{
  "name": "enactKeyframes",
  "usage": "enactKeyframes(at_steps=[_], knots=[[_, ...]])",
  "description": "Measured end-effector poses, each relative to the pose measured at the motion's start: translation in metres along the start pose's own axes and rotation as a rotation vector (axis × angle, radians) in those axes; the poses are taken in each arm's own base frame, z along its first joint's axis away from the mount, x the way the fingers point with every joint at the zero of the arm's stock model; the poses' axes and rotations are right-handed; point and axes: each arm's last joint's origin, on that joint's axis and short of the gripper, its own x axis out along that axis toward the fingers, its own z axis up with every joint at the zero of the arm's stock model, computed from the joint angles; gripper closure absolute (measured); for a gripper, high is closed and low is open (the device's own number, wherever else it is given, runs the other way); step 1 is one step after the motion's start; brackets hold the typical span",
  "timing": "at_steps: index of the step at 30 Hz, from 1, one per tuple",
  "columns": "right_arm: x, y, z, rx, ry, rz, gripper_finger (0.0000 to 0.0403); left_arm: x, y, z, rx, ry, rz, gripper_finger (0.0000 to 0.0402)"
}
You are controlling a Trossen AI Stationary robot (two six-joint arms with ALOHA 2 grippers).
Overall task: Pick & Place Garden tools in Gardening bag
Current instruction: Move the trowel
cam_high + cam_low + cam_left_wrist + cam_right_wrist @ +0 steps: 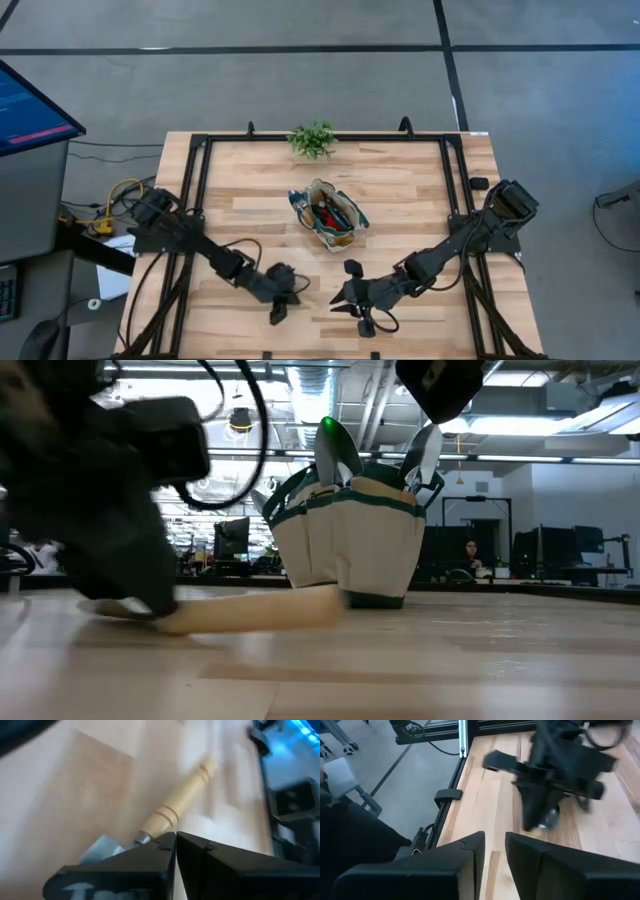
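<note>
A trowel with a light wooden handle (180,795) and a silver blade (102,847) is held in my left gripper just over the table near the front edge. My left gripper (175,840) is shut, its tips closed on the trowel's metal neck. In the low view the handle (260,610) sticks out from under the dark gripper (130,575). The tan gardening bag (335,215) with green trim stands at mid-table, with metal blades (335,450) poking up out of its mouth. My right gripper (340,300) hovers open to the right of the left one, holding nothing. My left gripper's shut fingertips come slanting down from above at the trowel's metal neck (142,838), where blade meets handle. They hold it. The trowel moves with my left gripper.
A leafy green plant (312,140) stands at the table's far edge behind the bag. A black frame (200,200) runs along the table's sides. A monitor (30,110) stands off the table at the left. Bare wood lies between the bag and the grippers.
</note>
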Motion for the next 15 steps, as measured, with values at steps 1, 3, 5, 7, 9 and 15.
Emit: enactKeyframes(at_steps=[1, 3, 5, 7, 9, 15], knots=[[0.0, 0.0, 0.0, 0.0, 0.0, 0.0, 0.0333, 0.001, 0.004, 0.003, -0.004, -0.014, 0.019, 0.0398], [0.0, 0.0, 0.0, -0.001, 0.001, 0.0, 0.0333, 0.006, 0.012, 0.009, -0.019, -0.038, 0.04, 0.0398], [0.0, 0.0, 0.0, -0.001, 0.003, -0.001, 0.0333, 0.01, 0.021, 0.013, -0.018, -0.057, 0.067, 0.0398], [0.0, 0.0, -0.001, -0.002, 0.007, -0.003, 0.0333, 0.015, 0.025, 0.018, -0.022, -0.088, 0.062, 0.0398], [0.0, -0.001, -0.002, -0.004, 0.016, -0.006, 0.0333, 0.018, 0.028, 0.021, -0.007, -0.106, 0.051, 0.0398], [0.0, -0.001, -0.003, -0.002, 0.033, -0.007, 0.0333, 0.017, 0.026, 0.021, 0.039, -0.082, 0.007, 0.0398]])
